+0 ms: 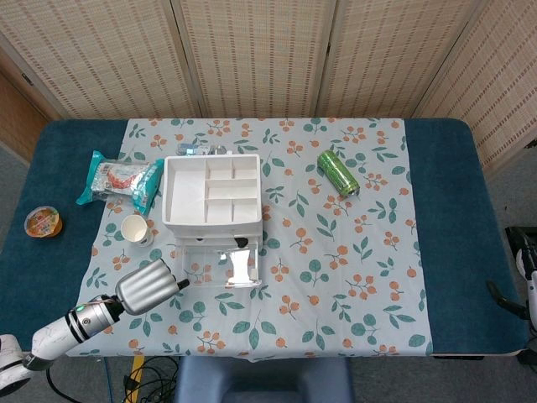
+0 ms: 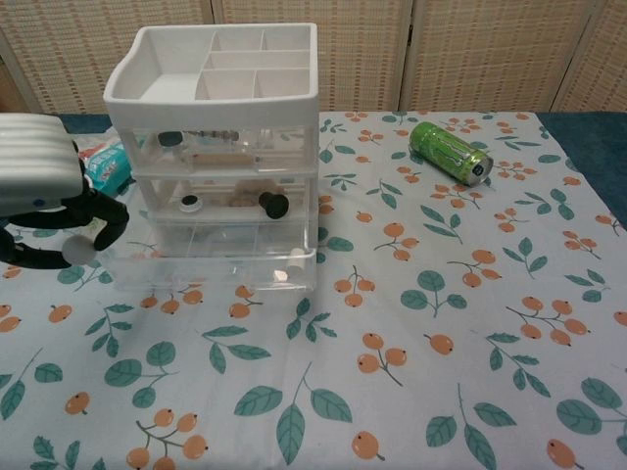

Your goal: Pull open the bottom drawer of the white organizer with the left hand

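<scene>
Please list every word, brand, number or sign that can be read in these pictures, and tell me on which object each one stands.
No text can be read with certainty.
Green drink can lying on its side: a dark claw-like mark, no legible words.
Teal and red snack bag: printing too blurred to read.
Small round orange-lidded cup: lid picture too small to read.
White plastic drawer organizer: no label visible.

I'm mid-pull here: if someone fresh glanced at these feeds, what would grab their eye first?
The white organizer on the cloth's left half, its clear bottom drawer already jutting out toward the robot. Next, the left hand just left of that drawer, fingers curled by its corner; whether it actually holds the drawer isn't clear. Then the green can lying on its side to the right.
</scene>
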Controlling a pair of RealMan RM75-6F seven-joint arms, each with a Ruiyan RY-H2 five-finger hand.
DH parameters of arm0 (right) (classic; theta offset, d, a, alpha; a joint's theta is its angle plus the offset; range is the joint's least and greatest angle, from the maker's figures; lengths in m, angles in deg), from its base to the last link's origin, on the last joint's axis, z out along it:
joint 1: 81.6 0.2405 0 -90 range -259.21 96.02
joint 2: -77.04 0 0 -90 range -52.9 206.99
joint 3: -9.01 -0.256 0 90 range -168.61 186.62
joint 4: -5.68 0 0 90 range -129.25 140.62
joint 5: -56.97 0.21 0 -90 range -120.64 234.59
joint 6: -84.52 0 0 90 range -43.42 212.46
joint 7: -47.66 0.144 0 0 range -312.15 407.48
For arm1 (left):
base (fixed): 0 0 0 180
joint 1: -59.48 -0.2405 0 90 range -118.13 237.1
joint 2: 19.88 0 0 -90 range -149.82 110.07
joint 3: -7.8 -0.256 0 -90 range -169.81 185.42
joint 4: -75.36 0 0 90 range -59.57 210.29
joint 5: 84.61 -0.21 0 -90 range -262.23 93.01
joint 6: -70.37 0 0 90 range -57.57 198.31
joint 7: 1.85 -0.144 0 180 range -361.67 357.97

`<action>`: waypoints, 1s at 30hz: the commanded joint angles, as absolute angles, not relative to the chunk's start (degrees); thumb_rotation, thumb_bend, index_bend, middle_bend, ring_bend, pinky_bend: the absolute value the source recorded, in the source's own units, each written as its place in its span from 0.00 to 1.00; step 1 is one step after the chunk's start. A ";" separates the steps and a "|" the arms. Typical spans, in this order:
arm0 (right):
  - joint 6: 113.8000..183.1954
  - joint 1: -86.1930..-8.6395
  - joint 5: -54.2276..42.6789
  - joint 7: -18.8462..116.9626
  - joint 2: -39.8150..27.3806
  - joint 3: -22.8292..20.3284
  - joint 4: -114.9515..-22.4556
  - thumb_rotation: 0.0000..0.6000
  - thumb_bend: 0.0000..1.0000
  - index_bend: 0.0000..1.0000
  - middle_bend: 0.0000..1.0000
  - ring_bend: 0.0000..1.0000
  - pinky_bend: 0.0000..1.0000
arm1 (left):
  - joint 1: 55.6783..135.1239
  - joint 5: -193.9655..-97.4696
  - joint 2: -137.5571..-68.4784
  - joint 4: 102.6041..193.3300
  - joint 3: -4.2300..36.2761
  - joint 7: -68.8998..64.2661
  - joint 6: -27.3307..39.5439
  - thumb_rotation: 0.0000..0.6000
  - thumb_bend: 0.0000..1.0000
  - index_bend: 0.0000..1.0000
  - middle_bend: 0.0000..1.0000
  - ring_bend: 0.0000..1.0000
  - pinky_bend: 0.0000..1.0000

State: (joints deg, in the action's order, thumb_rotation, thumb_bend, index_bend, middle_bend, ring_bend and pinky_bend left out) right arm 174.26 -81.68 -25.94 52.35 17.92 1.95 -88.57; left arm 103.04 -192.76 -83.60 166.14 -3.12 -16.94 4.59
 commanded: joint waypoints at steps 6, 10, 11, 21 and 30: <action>174.58 -81.85 -26.15 52.42 18.02 2.06 -88.68 1.00 0.28 0.02 0.17 0.25 0.19 | 100.49 -196.22 -86.86 163.11 -5.90 -17.79 5.73 1.00 0.30 0.58 0.91 0.97 1.00; 174.55 -81.86 -26.10 52.55 17.95 2.08 -88.58 1.00 0.28 0.02 0.17 0.25 0.19 | 99.76 -197.23 -90.19 158.92 -5.26 -17.62 4.94 1.00 0.30 0.58 0.91 0.97 1.00; 174.53 -81.86 -26.12 52.58 17.93 2.10 -88.54 1.00 0.28 0.02 0.17 0.25 0.19 | 99.71 -197.38 -91.17 157.47 -5.00 -17.62 4.97 1.00 0.30 0.58 0.91 0.97 1.00; 174.65 -82.13 -25.75 52.82 17.90 2.16 -88.26 1.00 0.28 0.02 0.17 0.25 0.19 | 100.35 -196.50 -96.68 152.00 -3.47 -17.22 7.93 1.00 0.30 0.55 0.91 0.97 1.00; 174.86 -82.27 -25.58 53.04 17.93 2.03 -88.08 1.00 0.28 0.02 0.17 0.25 0.19 | 99.65 -197.17 -96.71 153.06 -2.55 -16.70 4.11 1.00 0.30 0.35 0.91 0.97 1.00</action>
State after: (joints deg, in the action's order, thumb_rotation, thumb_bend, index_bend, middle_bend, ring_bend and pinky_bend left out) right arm 174.86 -82.27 -25.59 53.04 17.93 2.03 -88.09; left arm 99.92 -196.68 -96.92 152.83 -2.78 -17.17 5.36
